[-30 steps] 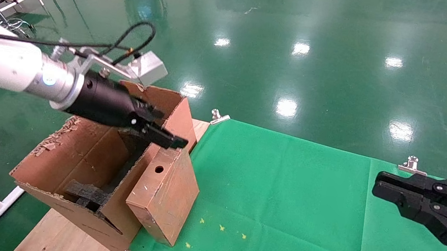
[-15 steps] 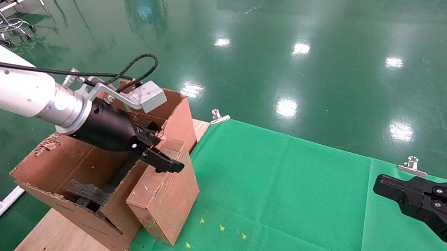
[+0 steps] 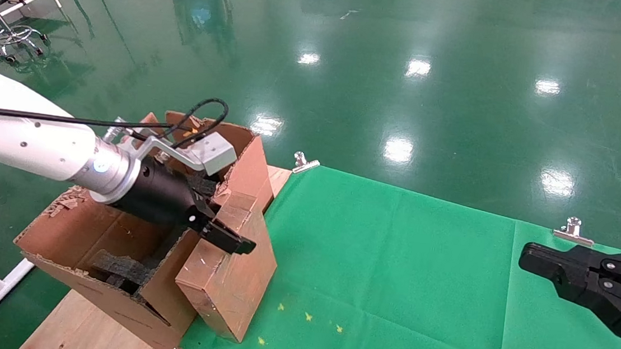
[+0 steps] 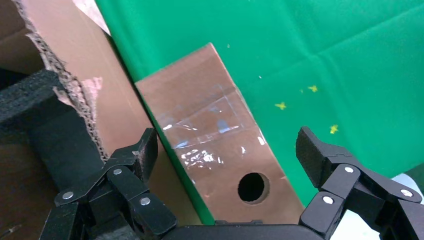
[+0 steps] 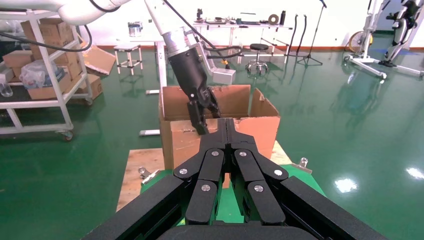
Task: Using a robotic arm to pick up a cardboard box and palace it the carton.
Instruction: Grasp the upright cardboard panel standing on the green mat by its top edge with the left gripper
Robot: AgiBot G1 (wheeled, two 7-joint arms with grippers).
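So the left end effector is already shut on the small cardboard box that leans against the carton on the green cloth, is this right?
Not quite. The left end effector is open: in the left wrist view its fingers stand wide apart on both sides of the cardboard box, not touching it. The rest holds: the box leans against the carton on the green cloth.

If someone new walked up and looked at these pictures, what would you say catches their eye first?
Most striking is the white robotic arm at the left, its open left end effector straddling the taped cardboard box, which leans against the carton at the edge of the green cloth. Next comes the carton itself, with ragged flaps and black foam inside. The black right end effector sits shut at the right.
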